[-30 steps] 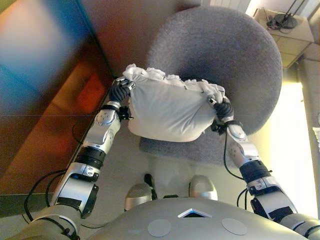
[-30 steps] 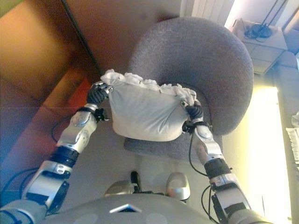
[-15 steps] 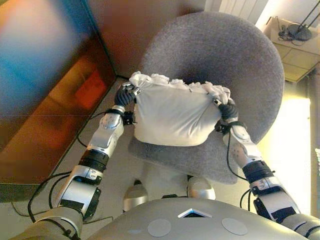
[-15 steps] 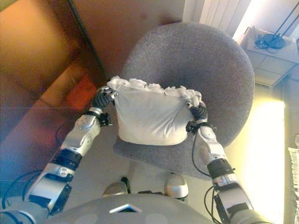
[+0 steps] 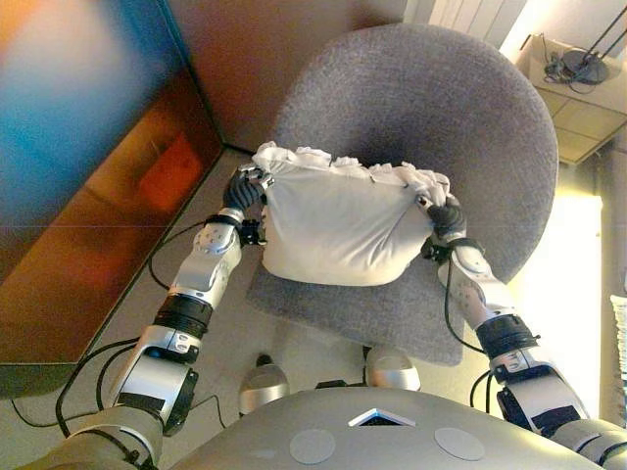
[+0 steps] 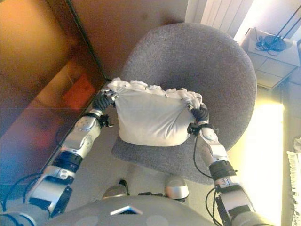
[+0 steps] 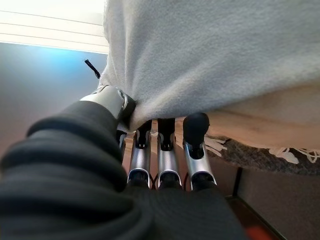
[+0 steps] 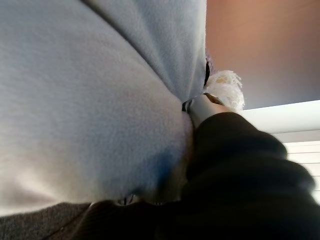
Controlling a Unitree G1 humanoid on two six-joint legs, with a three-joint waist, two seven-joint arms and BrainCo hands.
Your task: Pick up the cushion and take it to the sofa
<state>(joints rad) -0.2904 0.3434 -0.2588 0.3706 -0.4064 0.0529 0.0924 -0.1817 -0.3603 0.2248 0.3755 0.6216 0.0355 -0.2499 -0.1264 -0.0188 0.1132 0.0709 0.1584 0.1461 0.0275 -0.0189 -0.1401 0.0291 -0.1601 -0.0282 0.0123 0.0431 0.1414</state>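
A white cushion [image 5: 338,230] with a frilled top edge hangs between my two hands, above the seat of a grey round-backed sofa chair [image 5: 431,108]. My left hand [image 5: 240,191] is shut on the cushion's left corner. In the left wrist view its fingers [image 7: 195,145] and thumb pinch the white fabric [image 7: 210,55]. My right hand [image 5: 446,217] is shut on the right corner. In the right wrist view the cushion [image 8: 85,100] presses against the hand's dark cover [image 8: 235,165] and hides most of its fingers.
A glossy brown panel [image 5: 88,196] runs along the left, close to my left arm. A pale box with cables on it [image 5: 578,69] stands at the back right, and a white ribbed panel [image 5: 470,15] stands behind the chair. Bright floor lies to the right.
The whole picture has shifted, so the camera moved. The chair's seat now reaches further under the cushion. Both hands keep their hold on the cushion's corners.
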